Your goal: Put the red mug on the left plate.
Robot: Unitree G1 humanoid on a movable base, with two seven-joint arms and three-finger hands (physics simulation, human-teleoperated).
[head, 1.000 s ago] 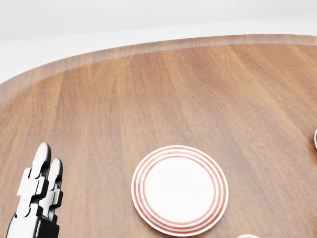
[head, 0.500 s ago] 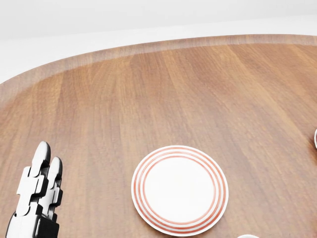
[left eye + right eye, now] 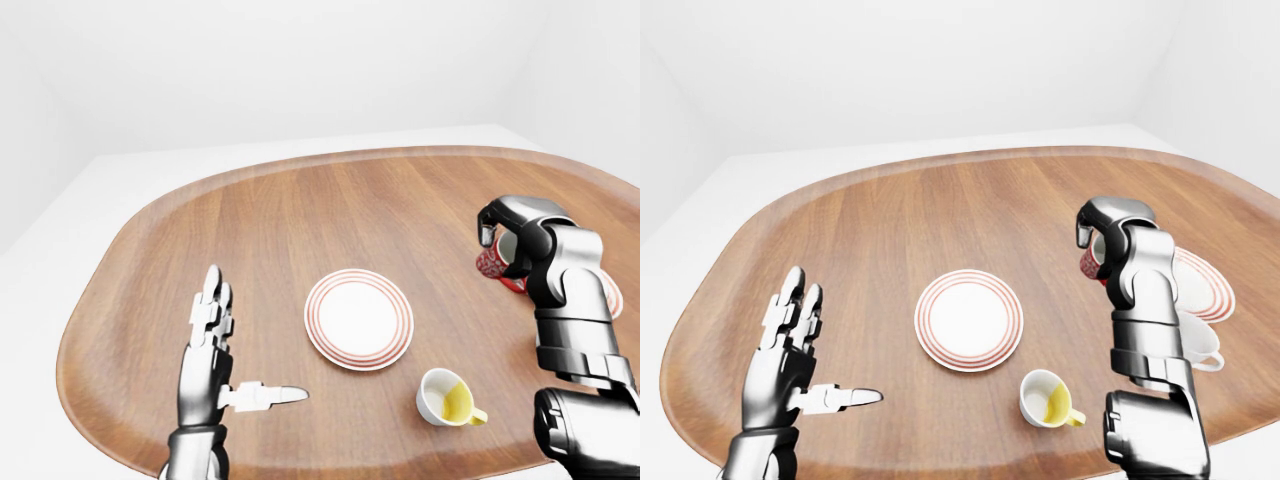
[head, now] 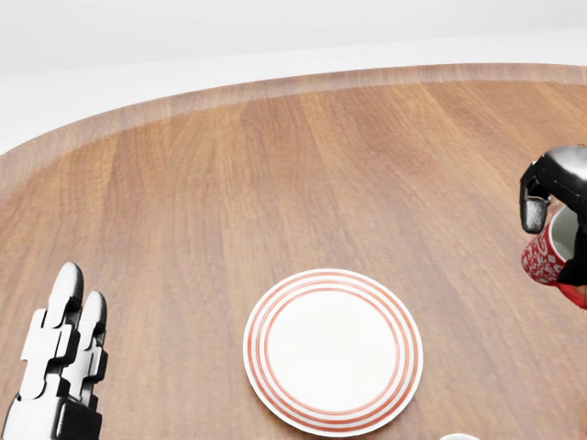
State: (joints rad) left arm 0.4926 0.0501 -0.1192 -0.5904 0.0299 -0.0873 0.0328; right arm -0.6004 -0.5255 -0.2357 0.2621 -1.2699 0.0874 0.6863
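The red patterned mug point(image 4: 545, 254) is at the right edge of the head view, tilted, with my right hand point(image 3: 1106, 226) shut on it and its fingers curled over the rim. It is between the two plates. The left plate point(image 3: 358, 318), white with red rings, lies bare at the table's middle, to the left of the mug and a little lower in the left-eye view. My left hand point(image 3: 245, 350) stands open at the lower left, fingers straight and thumb out, well left of that plate.
A second ringed plate point(image 3: 1202, 283) lies at the right, partly behind my right forearm. A yellow cup with white inside point(image 3: 447, 398) stands below and right of the left plate. A white mug point(image 3: 1203, 346) sits by my right arm. The round wooden table point(image 4: 275, 183) ends at the top.
My right hand has come into the head view from the right with the red mug in it. My left hand has shifted slightly left. The plate has not moved.
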